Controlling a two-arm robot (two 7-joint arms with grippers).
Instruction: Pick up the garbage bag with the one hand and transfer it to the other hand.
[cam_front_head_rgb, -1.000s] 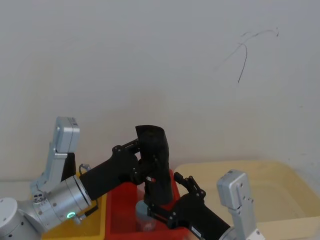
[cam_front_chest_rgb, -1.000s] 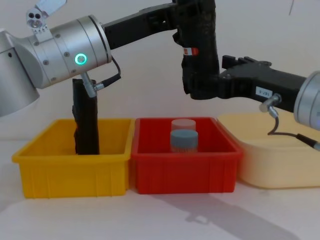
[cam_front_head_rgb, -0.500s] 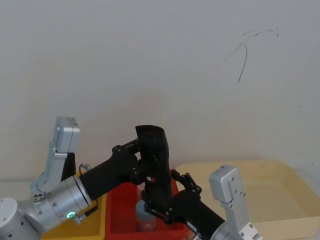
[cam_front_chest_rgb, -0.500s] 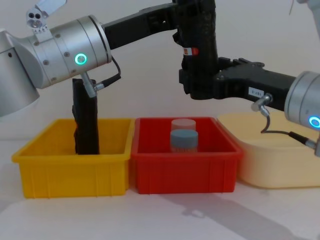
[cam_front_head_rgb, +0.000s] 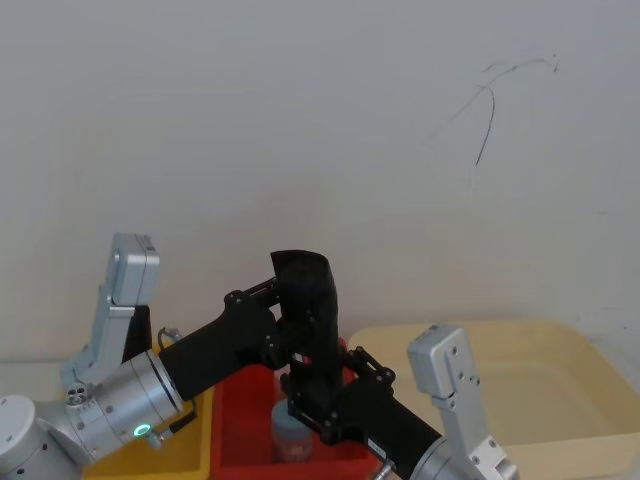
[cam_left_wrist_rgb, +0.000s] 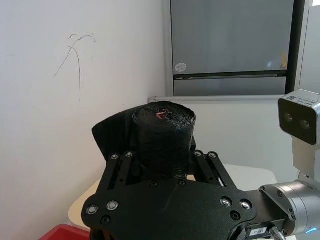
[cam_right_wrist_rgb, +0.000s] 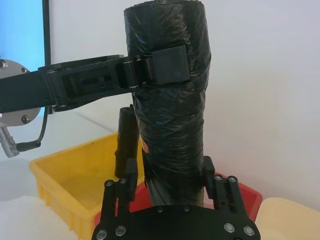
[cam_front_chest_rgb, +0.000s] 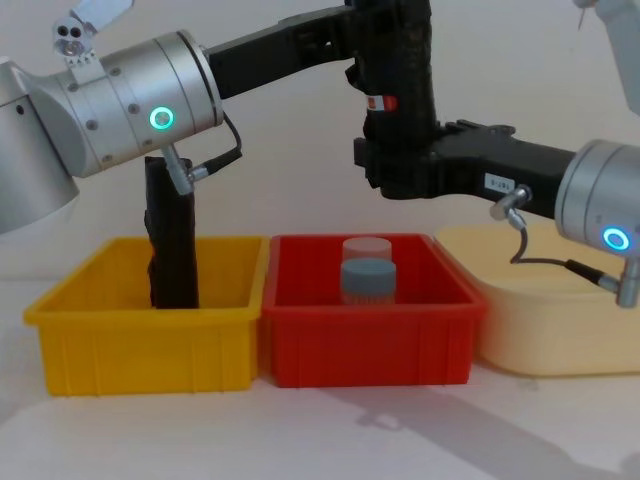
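Two tools are meeting at one roll, high in the middle of the chest view. Starting at the lower left, we are looking at a yellow bin (cam_front_chest_rgb: 140, 350) sitting on the worktop (cam_front_chest_rgb: 300, 430), with a second black roll (cam_front_chest_rgb: 172, 240) standing upright in it, well apart from the action. Above it, the arm with the green ring light (cam_front_chest_rgb: 160, 119) is reaching across from the upper left. Its left tool (cam_front_chest_rgb: 385, 35) is clamping the garbage bag (cam_front_chest_rgb: 405, 95) near the top end.

The bag is hanging upright in the air, clear of everything below, with its small red label facing the chest camera. Directly under it we are seeing a red bin (cam_front_chest_rgb: 365, 350) holding two jars (cam_front_chest_rgb: 368, 272).

Moving rightward, the right tool (cam_front_chest_rgb: 398, 172) is straddling the bag's lower end. In the right wrist view its fingers (cam_right_wrist_rgb: 131, 175) are standing apart on either side of the roll, one with a sliver of gap showing, so we are reading it as not yet closed. Its arm, with the blue ring light (cam_front_chest_rgb: 612, 238), is entering from the right edge above a cream bin (cam_front_chest_rgb: 560, 330).

We are judging this to be the handover itself: pickup done, transfer pending. The next move is calling for the right tool to close firmly on the lower end. Only then should the left tool let go, or the roll risks dropping into the red bin.
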